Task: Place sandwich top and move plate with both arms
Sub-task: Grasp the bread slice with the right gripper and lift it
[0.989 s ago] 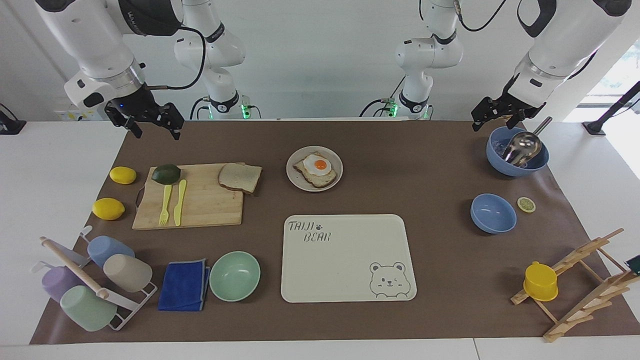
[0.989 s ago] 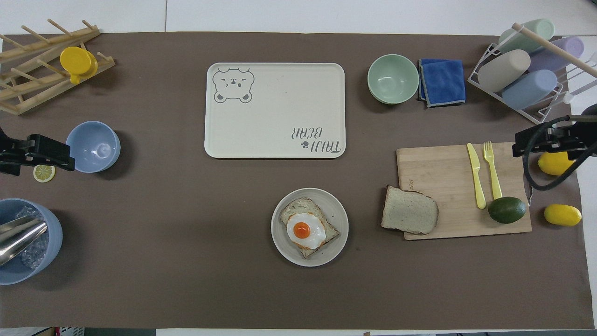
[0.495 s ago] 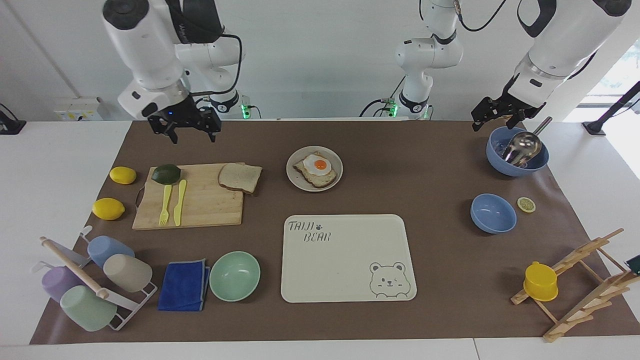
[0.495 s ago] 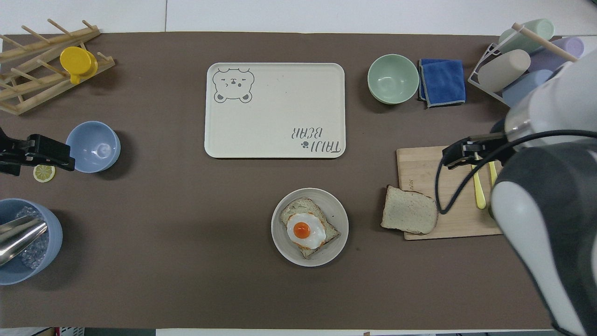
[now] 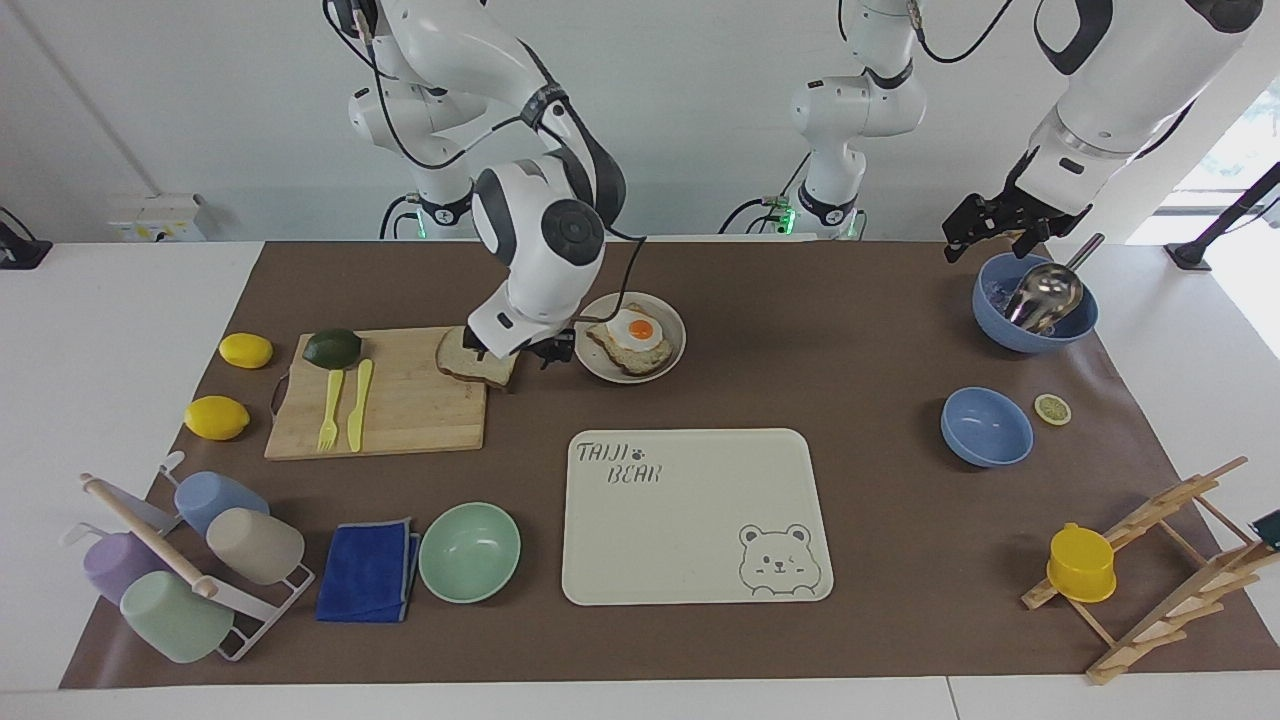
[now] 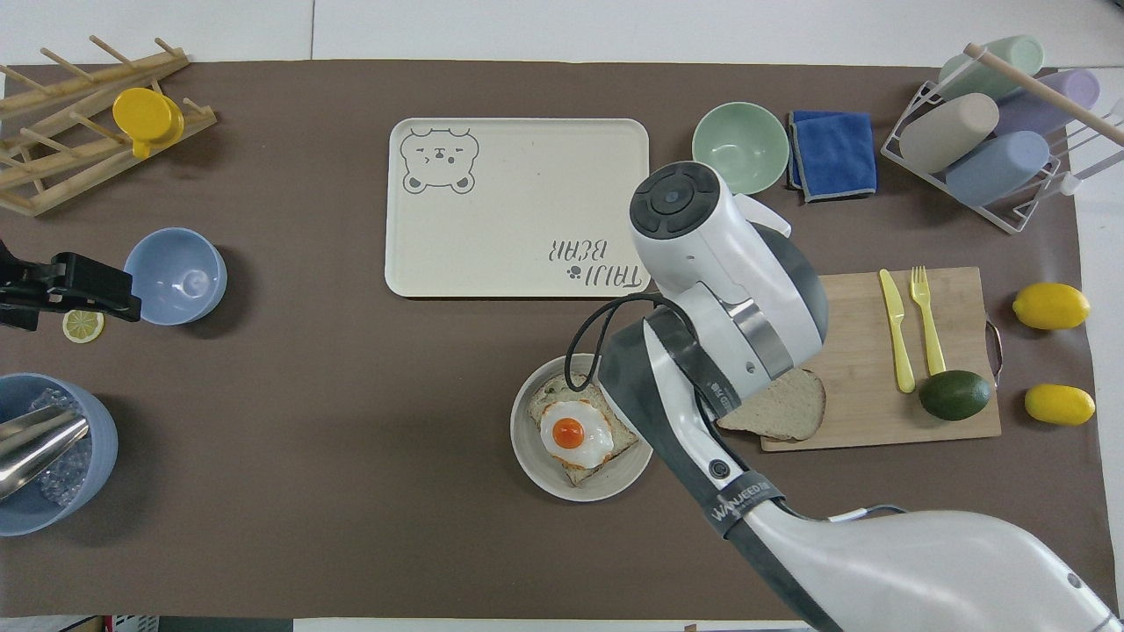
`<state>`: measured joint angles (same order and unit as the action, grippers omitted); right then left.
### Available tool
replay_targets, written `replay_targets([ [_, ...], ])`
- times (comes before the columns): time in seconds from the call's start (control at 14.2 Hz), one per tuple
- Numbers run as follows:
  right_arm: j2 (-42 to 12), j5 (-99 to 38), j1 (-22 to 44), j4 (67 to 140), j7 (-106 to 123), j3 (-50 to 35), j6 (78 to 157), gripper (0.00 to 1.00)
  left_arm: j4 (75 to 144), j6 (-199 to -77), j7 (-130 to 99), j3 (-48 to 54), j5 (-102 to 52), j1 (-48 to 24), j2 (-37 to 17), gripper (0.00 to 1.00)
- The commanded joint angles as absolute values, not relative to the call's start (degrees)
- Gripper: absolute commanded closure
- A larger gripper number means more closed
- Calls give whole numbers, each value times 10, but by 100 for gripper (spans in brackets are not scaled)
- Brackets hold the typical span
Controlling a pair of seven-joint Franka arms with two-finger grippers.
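Note:
The sandwich top (image 5: 470, 368) is a plain bread slice lying on the corner of the wooden cutting board (image 5: 400, 410) nearest the plate. The plate (image 5: 600, 365) holds a bread slice with a fried egg (image 5: 634, 330). My right gripper (image 5: 515, 353) is above the plain slice's plate-side end, fingers spread over it. In the overhead view the right arm covers most of the slice (image 6: 786, 412) and part of the plate (image 6: 536, 465). My left gripper (image 5: 1000, 232) waits, open, above the table near the small blue bowl.
An avocado (image 5: 332, 347), a yellow fork and knife (image 5: 345, 405) lie on the board, two lemons (image 5: 216, 417) beside it. The bear-print tray (image 5: 690, 520), mint bowl (image 5: 469, 551), blue cloth, cup rack, small blue bowl (image 5: 986, 427) and wooden rack stand farther out.
My right arm has swung from the table's end in over the cutting board and lowered its gripper toward the plain bread slice. The left arm has not moved.

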<state>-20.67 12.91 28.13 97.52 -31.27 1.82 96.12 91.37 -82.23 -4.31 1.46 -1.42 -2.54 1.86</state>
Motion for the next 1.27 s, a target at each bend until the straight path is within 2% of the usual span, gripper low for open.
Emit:
replay_targets([
  [0.0, -229, 161, 285, 992, -338, 20, 965, 0, 933, -831, -41, 18, -7, -20, 33, 0],
  [0.14, -216, 167, 286, 1046, -339, 20, 1000, 0, 933, -831, -41, 18, -6, -20, 33, 0],
  [0.35, -204, 182, 281, 1088, -332, 19, 1006, 0, 933, -831, -41, 18, -7, -20, 34, 0],
  [0.78, -194, 181, 280, 1110, -330, 18, 998, 0, 933, -831, -41, 18, -7, -20, 34, 0],
  [0.99, -188, 177, 280, 1129, -330, 18, 1009, 10, 933, -831, -41, 18, -7, -20, 34, 0],
  [1.06, -188, 175, 280, 1130, -330, 18, 1009, 19, 933, -831, -41, 18, -7, -20, 33, 0],
  [1.13, -188, 175, 280, 1129, -330, 18, 1006, 40, 933, -831, -41, 18, -6, -20, 34, 0],
  [1.2, -188, 175, 282, 1129, -323, 18, 1003, 67, 933, -831, -41, 18, -7, -20, 34, 0],
])
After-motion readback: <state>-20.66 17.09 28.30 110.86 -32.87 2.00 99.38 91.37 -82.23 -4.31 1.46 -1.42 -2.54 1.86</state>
